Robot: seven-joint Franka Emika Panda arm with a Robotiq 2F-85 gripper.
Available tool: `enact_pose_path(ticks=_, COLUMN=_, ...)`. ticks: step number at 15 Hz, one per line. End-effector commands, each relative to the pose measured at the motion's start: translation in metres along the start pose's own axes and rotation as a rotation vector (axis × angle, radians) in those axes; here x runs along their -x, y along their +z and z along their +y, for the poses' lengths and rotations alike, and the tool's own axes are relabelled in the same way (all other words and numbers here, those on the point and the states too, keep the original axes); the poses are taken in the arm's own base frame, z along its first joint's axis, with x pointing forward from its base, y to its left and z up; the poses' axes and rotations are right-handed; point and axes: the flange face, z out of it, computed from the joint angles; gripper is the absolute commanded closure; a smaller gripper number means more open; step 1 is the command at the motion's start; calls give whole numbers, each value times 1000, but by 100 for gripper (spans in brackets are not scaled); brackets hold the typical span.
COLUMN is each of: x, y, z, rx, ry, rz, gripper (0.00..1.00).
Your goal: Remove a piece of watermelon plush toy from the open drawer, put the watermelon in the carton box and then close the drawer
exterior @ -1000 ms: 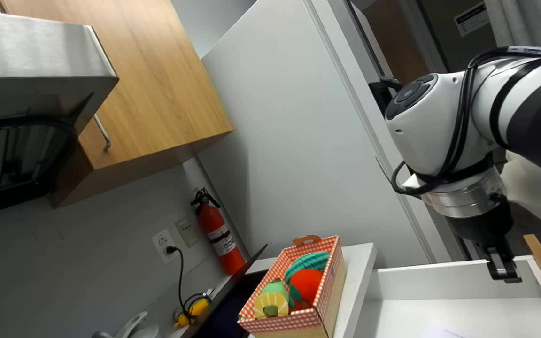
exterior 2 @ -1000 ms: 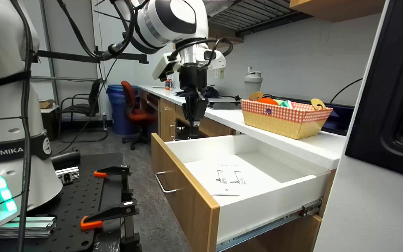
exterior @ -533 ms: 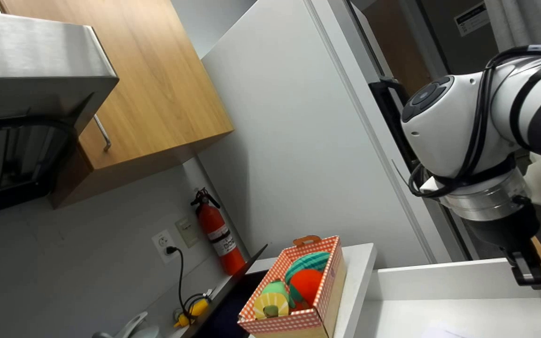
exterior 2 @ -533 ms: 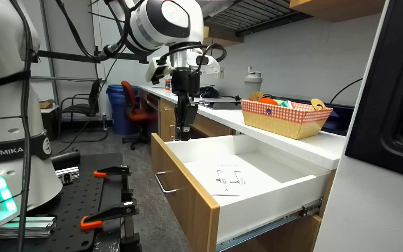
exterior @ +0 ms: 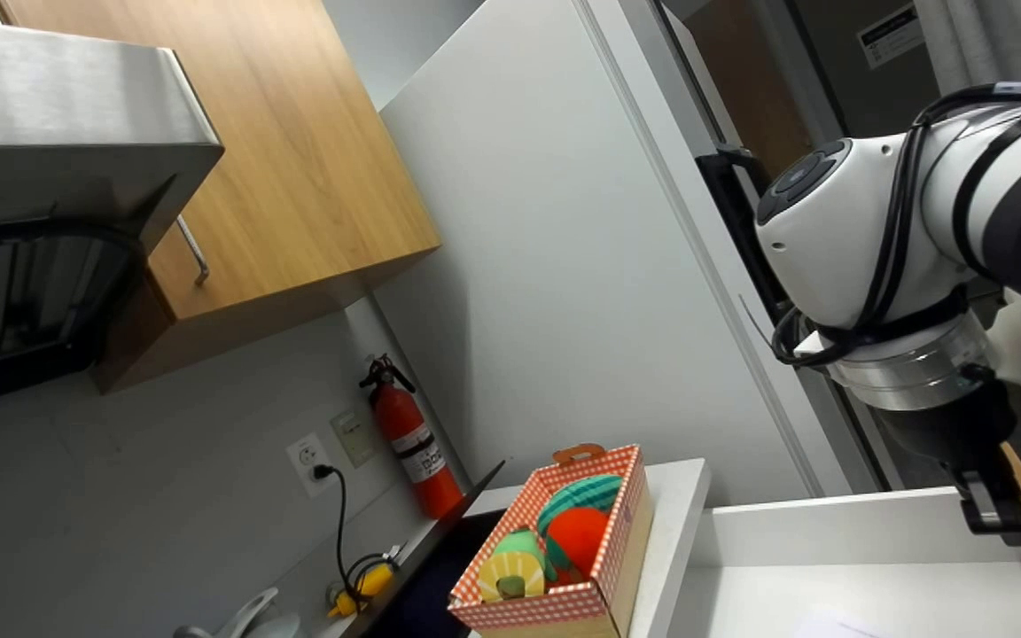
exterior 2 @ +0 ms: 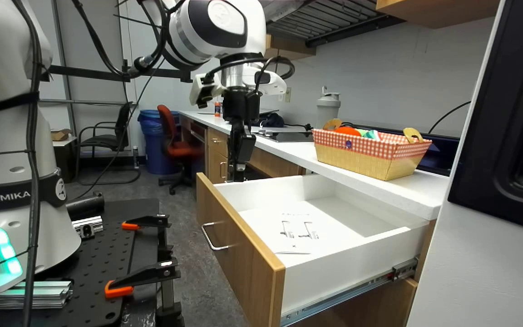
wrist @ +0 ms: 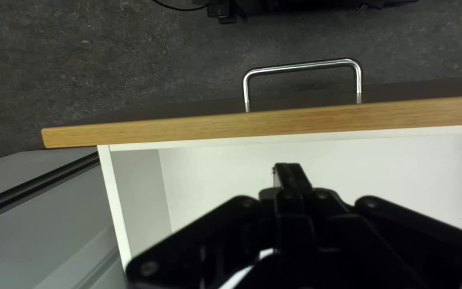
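- Desk (exterior 2: 418, 186): long and white-topped, running along the back of the drawer (exterior 2: 352, 270), its top higher than the drawer's rim.
- Robot arm (exterior 2: 216, 34): its base stands off the front side of the drawer, across a strip of dark floor (wrist: 94, 60); in both exterior views the wrist hangs above the drawer.
- The drawer itself: pulled well out from under the desk, wood-faced in front, white inside.
- Carton box (exterior 2: 357, 159): on the desk, above the back end of the drawer; open-topped, tan below, red-and-white check around the top.
- White sheet (exterior 2: 295, 234): flat on the bottom of the drawer, printed with line drawings.
- Tool (wrist: 289, 172): pointing down near the drawer's front panel, fingertips pressed together; whether it touches the drawer I cannot tell.
- Watermelon plush toy (exterior: 583, 494): in the carton box, so up behind the drawer; its striped green rind shows, part of it hidden.
- Orange toy (exterior: 577, 536): in that box too, towards the drawer side.
- Yellow toy (exterior: 510, 574): same box, farther from the drawer.
- Handle (wrist: 303, 67): silver, on the outer face of the drawer's front panel.
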Motion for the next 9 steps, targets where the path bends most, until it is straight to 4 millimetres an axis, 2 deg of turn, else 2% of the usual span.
enact_pose_path(ticks=1, x=2, y=-4, z=6, rx=-26, ry=10, rz=-24, gripper=100)
enact_pose_path(ticks=9, x=10, y=2, z=6, rx=-57, ry=-12, rz=-101, gripper=100)
